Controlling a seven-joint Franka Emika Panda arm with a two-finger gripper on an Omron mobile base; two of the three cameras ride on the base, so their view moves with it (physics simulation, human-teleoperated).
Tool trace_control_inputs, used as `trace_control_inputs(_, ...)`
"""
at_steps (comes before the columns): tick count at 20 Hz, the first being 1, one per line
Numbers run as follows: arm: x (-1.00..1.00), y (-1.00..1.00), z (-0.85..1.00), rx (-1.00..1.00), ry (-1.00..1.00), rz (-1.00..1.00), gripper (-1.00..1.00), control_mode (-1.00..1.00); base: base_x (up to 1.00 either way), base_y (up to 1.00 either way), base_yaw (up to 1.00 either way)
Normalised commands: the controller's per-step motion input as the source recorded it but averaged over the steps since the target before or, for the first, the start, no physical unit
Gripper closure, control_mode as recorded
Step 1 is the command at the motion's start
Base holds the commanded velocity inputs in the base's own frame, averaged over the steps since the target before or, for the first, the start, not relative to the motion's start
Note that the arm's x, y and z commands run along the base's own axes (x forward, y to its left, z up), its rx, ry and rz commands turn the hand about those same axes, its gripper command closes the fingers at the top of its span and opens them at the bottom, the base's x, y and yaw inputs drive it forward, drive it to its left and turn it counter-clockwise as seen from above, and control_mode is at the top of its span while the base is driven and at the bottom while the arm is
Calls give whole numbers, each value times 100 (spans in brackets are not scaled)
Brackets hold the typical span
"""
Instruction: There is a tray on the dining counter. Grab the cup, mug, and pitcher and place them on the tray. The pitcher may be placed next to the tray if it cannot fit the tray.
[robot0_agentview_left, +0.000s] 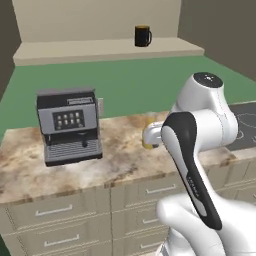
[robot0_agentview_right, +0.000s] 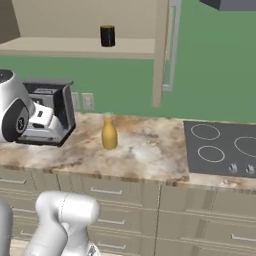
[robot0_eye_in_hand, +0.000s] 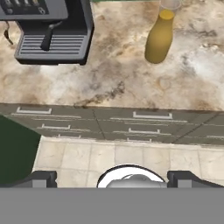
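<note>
One of the three things to be carried stands within reach at this moment: the yellow-orange bottle-shaped pitcher (robot0_eye_in_hand: 160, 37) with its narrower, paler neck, upright on the beige-brown marbled counter with cream drawers (robot0_eye_in_hand: 109, 76). Seen along the claw (robot0_eye_in_hand: 118, 178), whose two dark fingertips stand wide apart with nothing between them, the pitcher lies ahead and somewhat to the right, well apart from the fingers, beyond the counter's front edge and the drawer fronts. Ahead and to the left of the claw sits a boxy black and grey espresso machine (robot0_eye_in_hand: 50, 30), near the pitcher but not touching it. From the right base view the pitcher (robot0_agentview_right: 109, 132) stands between that machine (robot0_agentview_right: 50, 112) and a black glass cooktop (robot0_agentview_right: 222, 148) set into the counter farther right. The small black mug (robot0_agentview_left: 142, 36) with a side handle rests far beyond, on a pale raised ledge (robot0_agentview_left: 100, 50) above the green wall. As for handling, the pitcher looks rigid and smooth, probably glazed or glassy, so likely slippery and breakable if knocked over; being tall on a modest base, it would tip easily from a push near the top. Its rounded lower body looks like the safest place to take hold, with fingers on opposite sides just below the shoulder where the walls are nearly straight; the tapering neck might slide out of a pinch.
</note>
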Motion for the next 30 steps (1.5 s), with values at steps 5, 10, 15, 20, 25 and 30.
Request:
trace_control_inputs(5, 0, 0, 0, 0, 0, 0, -100, 100, 44, 0, -27)
trace_control_inputs(10, 0, 0, 0, 0, 0, 0, -100, 100, 48, 0, -15)
trace_control_inputs(15, 0, 0, 0, 0, 0, 0, -100, 100, 46, 0, -11)
trace_control_inputs(20, 0, 0, 0, 0, 0, 0, -100, 100, 11, -13, -1)
trace_control_inputs(25, 0, 0, 0, 0, 0, 0, -100, 100, 0, -39, 6)
trace_control_inputs(30, 0, 0, 0, 0, 0, 0, -100, 100, 0, -43, 16)
